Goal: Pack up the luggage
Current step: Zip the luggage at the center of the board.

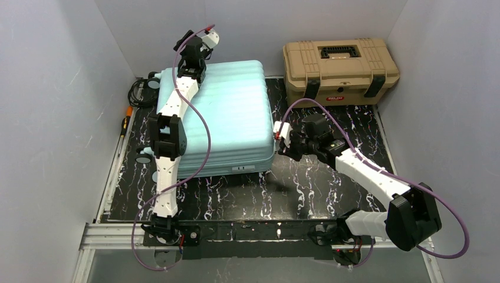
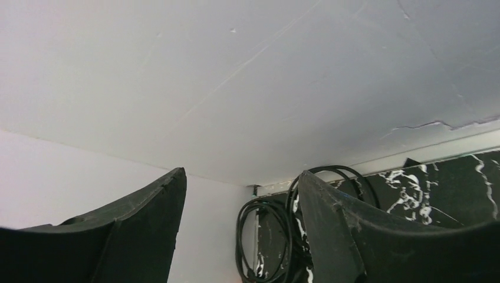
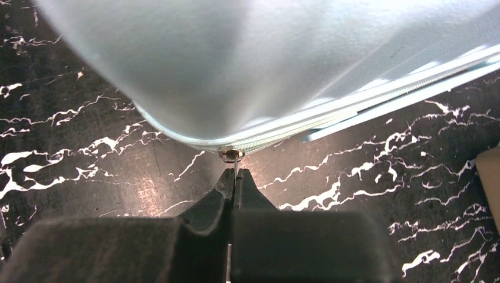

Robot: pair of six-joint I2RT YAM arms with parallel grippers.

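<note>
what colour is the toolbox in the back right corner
The toolbox is tan with black latches; it shows best in the top external view.

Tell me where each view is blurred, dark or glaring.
Right wrist view: the luggage shell is a soft blur close to the lens, while the zipper pull in the right gripper is sharper. Left wrist view: the fingers are dark and underexposed. Top view: even light, no strong glare.

Luggage (image 1: 236, 112): pale mint-blue, ribbed shell. Worktop (image 1: 318, 188): black, white marble veining. Toolbox (image 1: 339, 68): tan, black latches. Right fingers (image 3: 209, 209): black; silver zipper pull (image 3: 233, 156) at their tips. Coiled cable (image 2: 262, 236) beyond left fingers (image 2: 141, 224): black.
</note>
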